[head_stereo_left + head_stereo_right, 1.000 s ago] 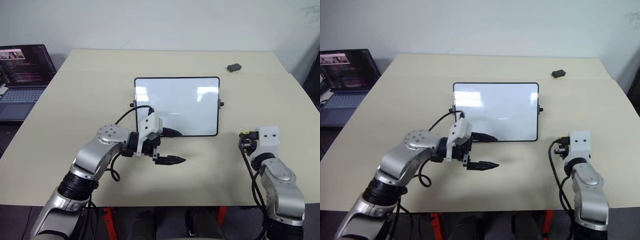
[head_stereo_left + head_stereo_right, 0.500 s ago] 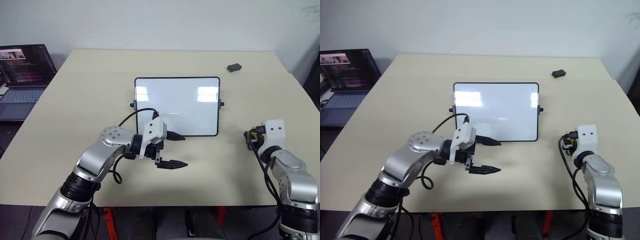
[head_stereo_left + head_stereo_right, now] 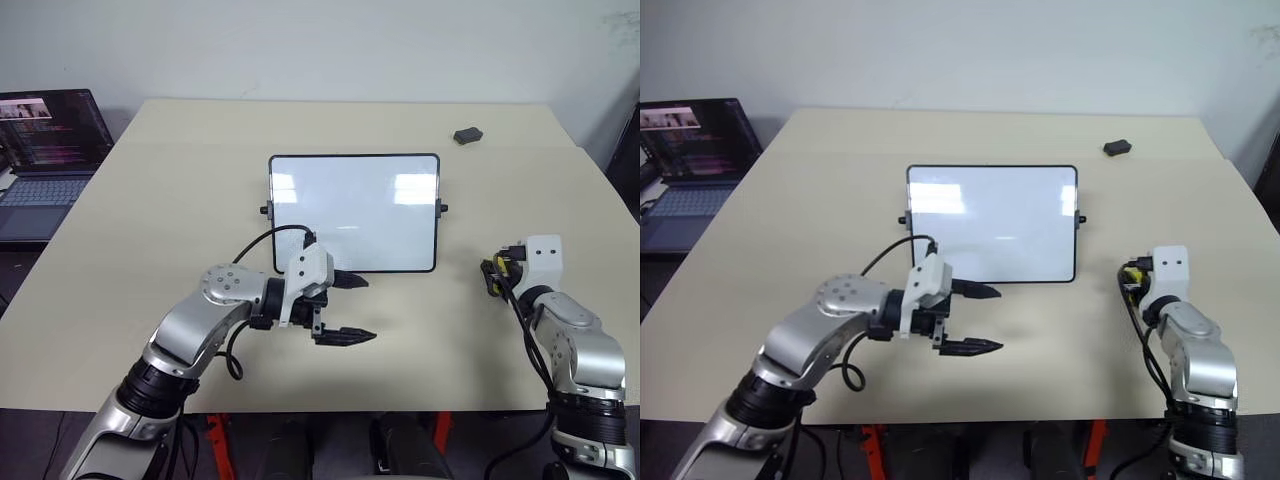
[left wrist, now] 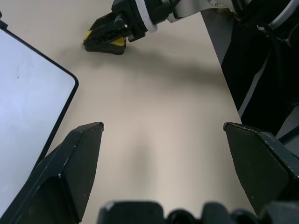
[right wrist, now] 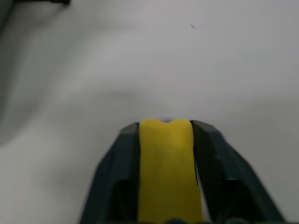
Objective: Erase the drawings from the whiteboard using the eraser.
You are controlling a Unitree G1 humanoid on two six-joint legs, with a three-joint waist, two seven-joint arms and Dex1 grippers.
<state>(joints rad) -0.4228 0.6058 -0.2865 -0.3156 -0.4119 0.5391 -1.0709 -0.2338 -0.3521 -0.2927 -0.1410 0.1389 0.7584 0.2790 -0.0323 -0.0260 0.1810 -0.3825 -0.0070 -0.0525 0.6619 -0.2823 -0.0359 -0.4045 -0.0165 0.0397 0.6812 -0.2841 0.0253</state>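
The whiteboard point(image 3: 354, 212) stands near the middle of the beige table point(image 3: 150, 180), its long axis running left to right. Its surface looks clean apart from faint specks that cannot be made out as drawings.

The eraser point(image 5: 167, 168), a yellow block, sits between the right gripper's point(image 4: 108, 38) two fingers, its long axis in line with them. The fingers lie flush against both of its sides. In the left wrist view it rests low at the table surface, to the right of the board's lower right corner and apart from it.

The left gripper point(image 3: 345, 307) hovers just in front of the board's lower edge, pointing right, fingers spread wide and holding nothing.

A small dark grey block point(image 3: 467, 134) lies far right. A laptop point(image 3: 45, 160) stands off the table's left side.
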